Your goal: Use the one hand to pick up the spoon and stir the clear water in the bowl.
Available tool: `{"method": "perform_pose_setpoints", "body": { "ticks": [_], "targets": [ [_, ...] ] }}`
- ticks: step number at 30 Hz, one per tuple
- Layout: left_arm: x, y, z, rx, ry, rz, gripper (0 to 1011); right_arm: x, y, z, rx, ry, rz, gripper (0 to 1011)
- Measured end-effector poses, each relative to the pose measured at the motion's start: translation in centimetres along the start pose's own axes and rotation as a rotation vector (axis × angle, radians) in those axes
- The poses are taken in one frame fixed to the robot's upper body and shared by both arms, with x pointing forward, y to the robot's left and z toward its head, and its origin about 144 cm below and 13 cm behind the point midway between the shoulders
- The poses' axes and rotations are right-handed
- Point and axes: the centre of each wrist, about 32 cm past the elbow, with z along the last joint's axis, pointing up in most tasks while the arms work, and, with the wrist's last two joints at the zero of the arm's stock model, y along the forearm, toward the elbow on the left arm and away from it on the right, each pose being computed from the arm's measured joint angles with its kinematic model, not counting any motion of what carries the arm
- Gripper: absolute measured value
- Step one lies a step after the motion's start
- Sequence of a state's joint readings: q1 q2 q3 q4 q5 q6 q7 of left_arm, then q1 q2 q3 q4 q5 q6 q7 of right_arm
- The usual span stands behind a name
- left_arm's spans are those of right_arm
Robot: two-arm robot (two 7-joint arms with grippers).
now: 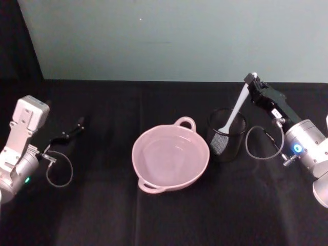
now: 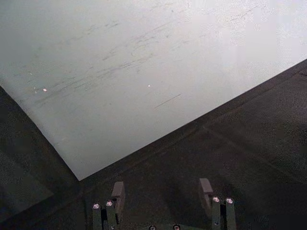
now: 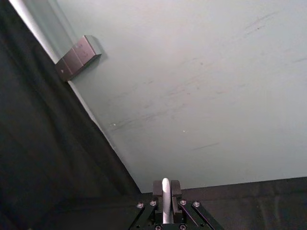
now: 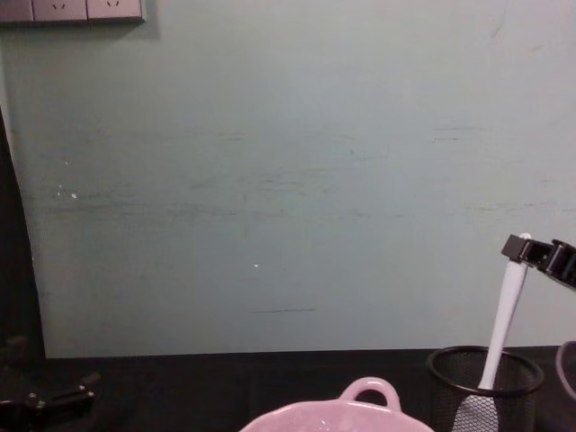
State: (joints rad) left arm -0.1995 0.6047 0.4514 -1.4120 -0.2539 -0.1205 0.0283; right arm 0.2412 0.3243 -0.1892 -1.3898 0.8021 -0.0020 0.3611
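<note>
The pale pink bowl (image 1: pixel 141 145) holding clear water sits mid-table, its loop handle toward the wall; its rim (image 4: pixel 297 418) peeks in at the chest view's lower edge. Right of it, the white spoon (image 1: pixel 234 114) leans in a black mesh cup (image 1: pixel 233 146), scoop down inside. My right gripper (image 1: pixel 252 78) is shut on the spoon's handle tip, above and behind the cup. In the right wrist view the handle (image 3: pixel 165 203) sits pinched in the right gripper (image 3: pixel 165 188). The chest view shows the spoon (image 4: pixel 502 315) slanting up to the right gripper (image 4: pixel 526 247).
My left gripper (image 1: pixel 79 123) rests parked at the far left of the black table, open (image 2: pixel 162 191) and holding nothing. A pale green wall (image 1: pixel 174 36) closes off the back of the table. Bare black cloth lies in front of the bowl.
</note>
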Motion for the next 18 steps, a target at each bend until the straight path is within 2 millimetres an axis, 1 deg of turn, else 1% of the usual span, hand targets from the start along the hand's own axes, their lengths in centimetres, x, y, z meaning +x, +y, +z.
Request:
{"method": "perform_pose_setpoints", "body": {
  "ticks": [8,9,10,12,13,15,16,18],
  "targets": [
    [0.0,0.0,0.0,0.0,0.0,0.0,1011,0.9,0.0,-0.6,0.003,0.039,-0.01,109],
    [0.0,0.0,0.0,0.0,0.0,0.0,1011,0.9,0.0,-0.6,0.003,0.039,-0.01,123],
    [0.0,0.0,0.0,0.0,0.0,0.0,1011,1.0,-0.1,-0.7,0.001,0.043,-0.014,171],
    [0.0,0.0,0.0,0.0,0.0,0.0,1011,1.2,-0.1,-0.7,0.0,0.047,-0.018,207],
    [0.0,0.0,0.0,0.0,0.0,0.0,1011,1.3,-0.2,-0.8,-0.001,0.05,-0.021,266],
    [0.0,0.0,0.0,0.0,0.0,0.0,1011,1.4,-0.3,-0.7,-0.002,0.051,-0.026,305],
    [0.0,0.0,0.0,0.0,0.0,0.0,1011,1.6,-0.5,-0.7,-0.006,0.052,-0.032,367],
    [0.0,0.0,0.0,0.0,0.0,0.0,1011,1.7,-0.7,-0.6,-0.009,0.054,-0.04,422]
  ]
}}
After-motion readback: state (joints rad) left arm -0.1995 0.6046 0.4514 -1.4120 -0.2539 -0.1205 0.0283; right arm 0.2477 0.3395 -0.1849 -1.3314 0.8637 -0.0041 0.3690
